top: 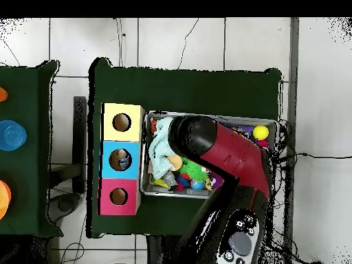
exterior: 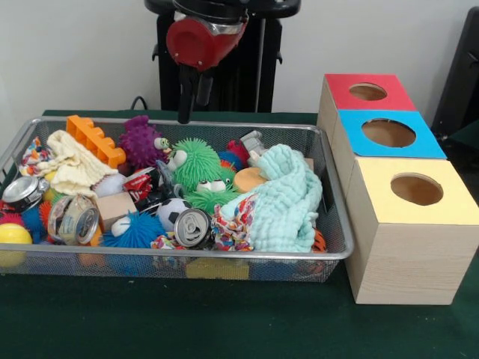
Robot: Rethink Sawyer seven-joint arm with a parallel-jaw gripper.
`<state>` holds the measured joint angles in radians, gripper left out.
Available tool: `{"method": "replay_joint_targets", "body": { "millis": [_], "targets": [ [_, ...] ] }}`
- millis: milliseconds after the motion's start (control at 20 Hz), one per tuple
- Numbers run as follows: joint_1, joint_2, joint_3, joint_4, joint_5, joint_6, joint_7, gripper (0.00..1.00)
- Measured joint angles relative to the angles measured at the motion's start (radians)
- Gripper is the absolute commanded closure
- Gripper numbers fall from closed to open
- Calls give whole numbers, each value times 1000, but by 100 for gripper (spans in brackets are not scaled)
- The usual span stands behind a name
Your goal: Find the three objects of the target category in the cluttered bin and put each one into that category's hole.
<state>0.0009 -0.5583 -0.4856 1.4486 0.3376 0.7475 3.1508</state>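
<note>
The wire-mesh bin point(exterior: 338, 250) is full of toys and cloths; it also shows in the overhead view point(top: 144, 180). My gripper point(exterior: 184, 112) hangs above the bin, holding nothing I can see. A small see-through bottle point(exterior: 252, 140) pokes up near the bin's back, right of the green spiky ball. Other bottles are hidden in the clutter. The red-topped box's hole point(exterior: 367, 91) is farthest from the camera; in the overhead view the hole point(top: 118, 196) is nearest the robot. There the arm hides the gripper.
Silver cans lie at the front point(exterior: 193, 226) and left point(exterior: 22, 191) of the bin. A mint cloth point(exterior: 284, 198) covers the right end, a cream cloth point(exterior: 71, 164) the left. The blue-topped box point(exterior: 389, 133) and yellow-topped box point(exterior: 417, 189) stand beside the red one.
</note>
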Motion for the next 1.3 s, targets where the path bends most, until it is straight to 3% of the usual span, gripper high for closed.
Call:
{"method": "replay_joint_targets", "body": {
  "millis": [700, 1000, 1300],
  "targets": [
    [-33, 7, 69, -2, -120, -14, 0, 0],
    [-119, 23, 118, -36, -183, -14, -3, 0],
    [-263, 30, 188, -55, -269, -27, -44, 0]
  ]
}}
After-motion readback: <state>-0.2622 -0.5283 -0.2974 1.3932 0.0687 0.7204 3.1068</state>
